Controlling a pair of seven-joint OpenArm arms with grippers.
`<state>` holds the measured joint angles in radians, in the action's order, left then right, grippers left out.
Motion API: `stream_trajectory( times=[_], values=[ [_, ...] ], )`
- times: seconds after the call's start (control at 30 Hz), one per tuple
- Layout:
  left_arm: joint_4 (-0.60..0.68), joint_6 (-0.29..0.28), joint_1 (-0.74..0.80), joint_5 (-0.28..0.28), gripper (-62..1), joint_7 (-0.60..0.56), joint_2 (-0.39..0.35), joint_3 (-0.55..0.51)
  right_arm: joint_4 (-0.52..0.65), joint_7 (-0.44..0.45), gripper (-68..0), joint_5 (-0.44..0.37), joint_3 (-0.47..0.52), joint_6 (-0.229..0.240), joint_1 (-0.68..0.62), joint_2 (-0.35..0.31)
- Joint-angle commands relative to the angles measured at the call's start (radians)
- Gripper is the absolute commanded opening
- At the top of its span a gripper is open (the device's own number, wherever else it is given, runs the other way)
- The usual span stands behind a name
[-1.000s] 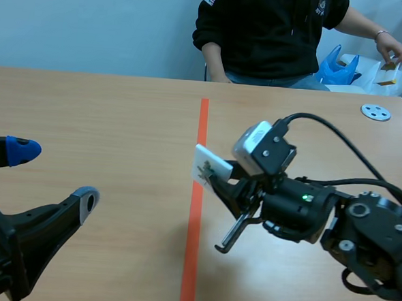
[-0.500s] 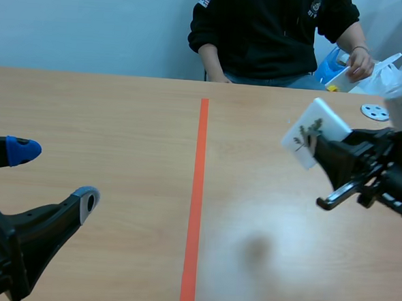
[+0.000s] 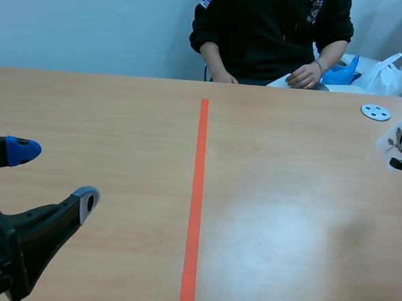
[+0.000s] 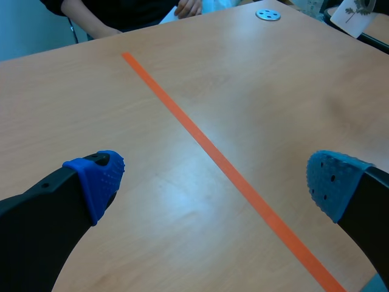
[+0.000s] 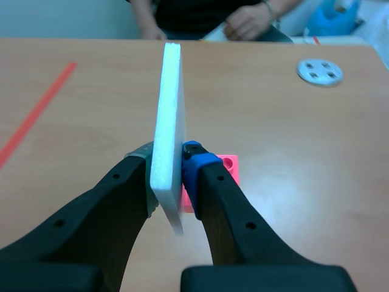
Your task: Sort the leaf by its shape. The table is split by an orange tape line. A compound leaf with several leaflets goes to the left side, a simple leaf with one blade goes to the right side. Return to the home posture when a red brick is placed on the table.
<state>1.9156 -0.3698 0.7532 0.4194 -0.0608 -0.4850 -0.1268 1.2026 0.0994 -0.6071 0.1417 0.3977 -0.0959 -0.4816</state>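
The left end effector (image 3: 53,175) sat low at the near left, its two blue-padded fingers (image 4: 94,179) spread wide with nothing between them. The right end effector (image 5: 165,165) was out at the far right edge, its fingers clamped on an upright white card (image 5: 172,109).

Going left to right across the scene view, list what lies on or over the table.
left gripper, jaws open → orange tape line → grey disc → white leaf card at the right edge
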Motion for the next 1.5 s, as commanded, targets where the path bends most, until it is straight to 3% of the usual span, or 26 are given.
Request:
stream_trajectory(
  times=[0.0,0.13,0.33,0.47,0.73,0.9,1.17,1.47],
  values=[
    [0.010,-0.002,0.000,0.006,1.4,-0.017,0.000,0.005,-0.040,0.019,-66.0,-0.008,-0.005,-0.014,0.061,-0.003],
    [0.010,-0.002,0.000,0.006,1.4,-0.017,0.000,0.005,-0.199,0.030,-66.0,-0.007,-0.006,-0.049,0.169,0.013],
    [0.010,-0.002,0.000,0.006,1.4,-0.017,0.000,0.005,-0.429,0.061,-66.0,0.000,-0.008,-0.143,0.320,0.045],
    [0.010,-0.002,0.000,0.006,1.4,-0.017,0.000,0.005,-0.560,0.094,-66.0,0.023,-0.032,-0.151,0.394,0.055],
    [0.010,-0.002,0.000,0.006,1.4,-0.018,0.000,0.005,-0.595,0.121,-66.0,0.105,-0.133,-0.147,0.408,0.064],
    [0.010,-0.002,0.000,0.006,1.4,-0.018,0.000,0.005,-0.595,0.127,-65.9,0.115,-0.156,-0.148,0.406,0.064],
    [0.010,-0.002,0.000,0.006,1.4,-0.018,0.000,0.005,-0.595,0.127,-55.1,0.132,-0.156,-0.147,0.406,0.064],
    [0.010,-0.002,0.000,0.006,1.4,-0.018,0.000,0.005,-0.590,0.175,-26.2,0.132,-0.156,-0.140,0.391,0.063]
  ],
)
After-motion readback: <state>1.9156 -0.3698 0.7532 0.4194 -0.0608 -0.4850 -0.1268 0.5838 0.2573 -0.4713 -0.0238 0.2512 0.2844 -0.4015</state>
